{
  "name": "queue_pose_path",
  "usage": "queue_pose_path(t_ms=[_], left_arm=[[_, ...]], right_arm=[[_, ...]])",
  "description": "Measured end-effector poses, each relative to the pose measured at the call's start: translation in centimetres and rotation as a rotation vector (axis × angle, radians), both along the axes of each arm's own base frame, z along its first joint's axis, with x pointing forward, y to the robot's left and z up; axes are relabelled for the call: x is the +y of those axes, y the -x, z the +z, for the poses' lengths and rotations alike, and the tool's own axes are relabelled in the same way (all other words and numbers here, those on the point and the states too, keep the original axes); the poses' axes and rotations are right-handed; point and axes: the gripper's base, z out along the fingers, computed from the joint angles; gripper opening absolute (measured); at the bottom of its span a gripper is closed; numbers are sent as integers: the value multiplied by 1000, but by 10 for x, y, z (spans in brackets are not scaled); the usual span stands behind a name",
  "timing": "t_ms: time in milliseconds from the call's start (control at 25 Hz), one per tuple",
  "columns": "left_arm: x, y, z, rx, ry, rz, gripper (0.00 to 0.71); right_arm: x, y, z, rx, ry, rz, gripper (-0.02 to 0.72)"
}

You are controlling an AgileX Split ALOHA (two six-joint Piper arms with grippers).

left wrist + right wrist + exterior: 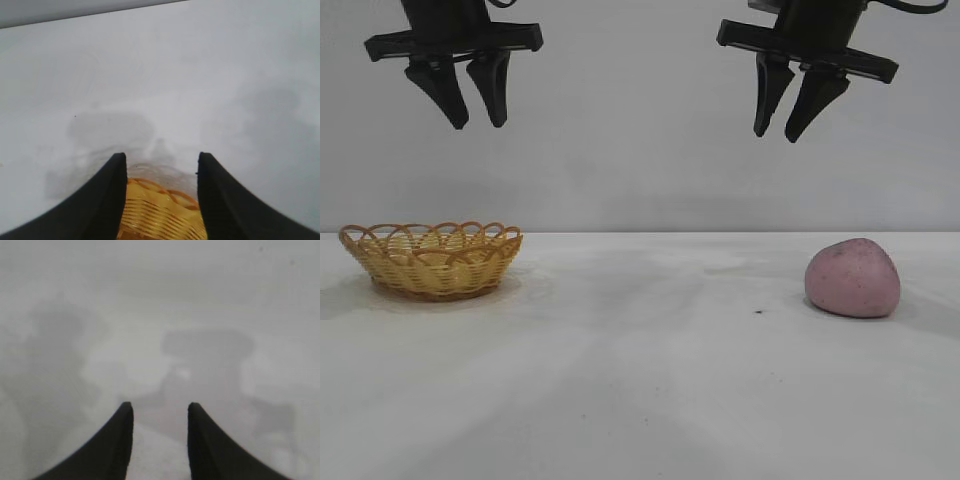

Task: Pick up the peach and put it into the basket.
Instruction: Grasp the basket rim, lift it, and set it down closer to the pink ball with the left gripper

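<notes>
The pink-mauve speckled peach [853,278] lies on the white table at the right. The yellow-tan wicker basket [432,259] with an orange looped rim stands at the left and holds nothing. My left gripper [478,125] hangs high above the basket, open and empty; the basket's rim [165,210] shows between its fingers in the left wrist view. My right gripper [775,135] hangs high, above and a little left of the peach, open and empty. The right wrist view shows only bare table between its fingers [159,407]; the peach is out of that view.
The white table [640,380] runs between basket and peach with a small dark speck [758,312] left of the peach. A plain grey wall stands behind.
</notes>
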Motion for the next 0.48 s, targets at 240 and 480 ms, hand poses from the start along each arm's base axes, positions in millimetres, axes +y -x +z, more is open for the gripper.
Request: queue_pose_path(t_ms=[240, 480], left_arm=[[0, 0, 0, 2, 0, 0, 287], [22, -2, -4, 44, -18, 45, 287]], right_arm=[[0, 0, 0, 0, 0, 0, 211], [0, 0, 0, 4, 1, 1, 211]])
